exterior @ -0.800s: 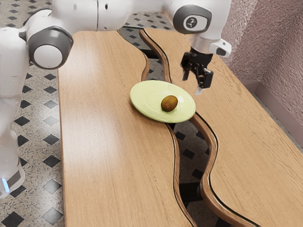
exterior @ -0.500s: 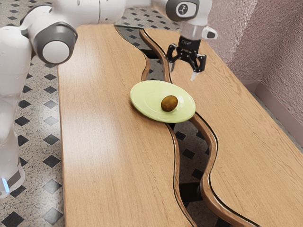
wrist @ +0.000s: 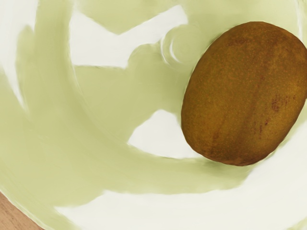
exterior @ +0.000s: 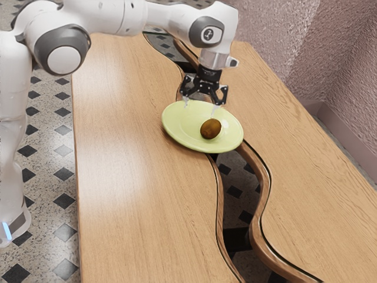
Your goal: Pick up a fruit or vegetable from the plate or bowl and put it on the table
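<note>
Exterior view: the green plate (exterior: 181,131) holds one brown kiwi (exterior: 211,128).

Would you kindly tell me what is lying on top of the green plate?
One brown, oval fruit lies on the green plate. The patch of plate directly beneath it cannot be seen, as the fruit covers it. My open gripper hangs above, holding nothing.

White glare across the plate (wrist: 100,110), source unclear
</note>
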Action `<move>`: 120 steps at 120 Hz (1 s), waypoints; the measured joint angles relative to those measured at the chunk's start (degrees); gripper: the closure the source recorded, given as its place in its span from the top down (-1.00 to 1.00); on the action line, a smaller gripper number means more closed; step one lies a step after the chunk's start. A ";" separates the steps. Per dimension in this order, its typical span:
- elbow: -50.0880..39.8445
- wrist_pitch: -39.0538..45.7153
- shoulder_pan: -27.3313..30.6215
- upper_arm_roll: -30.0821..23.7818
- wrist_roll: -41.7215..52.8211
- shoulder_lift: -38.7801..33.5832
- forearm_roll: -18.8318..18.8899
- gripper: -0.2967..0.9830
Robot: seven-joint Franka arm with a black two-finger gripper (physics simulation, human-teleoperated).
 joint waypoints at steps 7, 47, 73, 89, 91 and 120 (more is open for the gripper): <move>3.22 0.56 2.61 -0.65 -0.22 2.83 0.63 0.52; 11.43 5.95 7.97 -10.05 9.41 10.27 2.62 0.53; -0.41 11.10 5.54 -8.46 15.08 3.17 0.07 0.54; -2.12 13.14 4.68 -8.06 17.56 2.11 0.09 0.54; -2.16 13.33 4.68 -8.06 17.83 2.33 0.08 0.54; -3.75 15.33 4.99 -8.04 21.01 3.33 -0.61 0.54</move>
